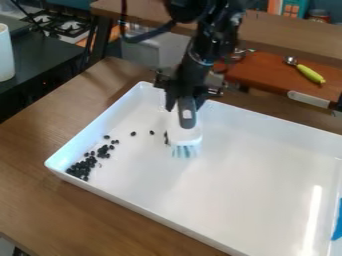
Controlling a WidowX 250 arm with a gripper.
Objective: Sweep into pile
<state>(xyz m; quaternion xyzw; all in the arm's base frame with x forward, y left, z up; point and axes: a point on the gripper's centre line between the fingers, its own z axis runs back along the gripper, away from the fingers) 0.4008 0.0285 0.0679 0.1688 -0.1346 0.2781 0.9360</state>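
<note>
Camera view: you have a brown wooden table (40, 150) under a large white tray (247, 185), whose near corner on the left holds most of the beans. Behind it, at the upper left, stands a dark counter (43, 65), and at the upper right there is an orange-brown board (267, 80). Your black arm (217, 37) comes in from the top edge, and its gripper (186, 99) hangs over the tray's far side, left of the middle. Its jaws are drawn in around the grey handle of the scrub brush (185, 132), whose pale blue bristles point down at the tray floor. A spoon with a yellow-green handle (310, 74) lies on the board. The black beans (83, 167) form a loose cluster in that left corner, thinning toward the brush; a few sit apart between the two, and some are just beside the brush head's left edge.
</note>
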